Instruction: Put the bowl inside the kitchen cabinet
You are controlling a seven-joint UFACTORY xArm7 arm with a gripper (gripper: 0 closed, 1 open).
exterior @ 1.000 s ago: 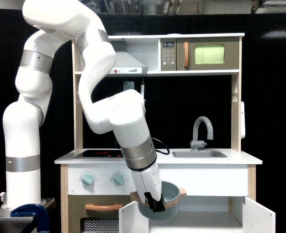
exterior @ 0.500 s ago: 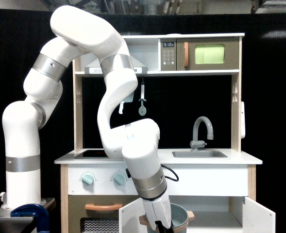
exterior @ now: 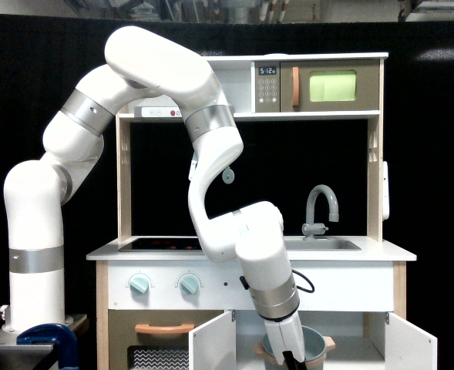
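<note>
One white jointed robot arm (exterior: 211, 169) with silver bands reached down from its base at the exterior view's left, arching over the white tabletop (exterior: 381, 250) of the toy kitchen and dropping its wrist in front of the lower compartment. Its black claw (exterior: 291, 361) sat at the very bottom edge of the view, pinching the near rim of the small round grey-blue bowl (exterior: 313, 345) with a tan wooden rim and two short tan side handles. The bowl hung at the mouth of the white-walled kitchen cabinet (exterior: 350, 339), between the two small white doors, which stood swung open on either side; whether it rested on the cabinet floor could not be told, since the frame cut it off. To the left of the cabinet were the oven door's tan handle (exterior: 159, 328) and two pale green knobs (exterior: 139, 284). Above, a grey curved tap (exterior: 321, 206) stood behind the sink, and the green-windowed microwave (exterior: 333, 85) occupied the top shelf at right.
</note>
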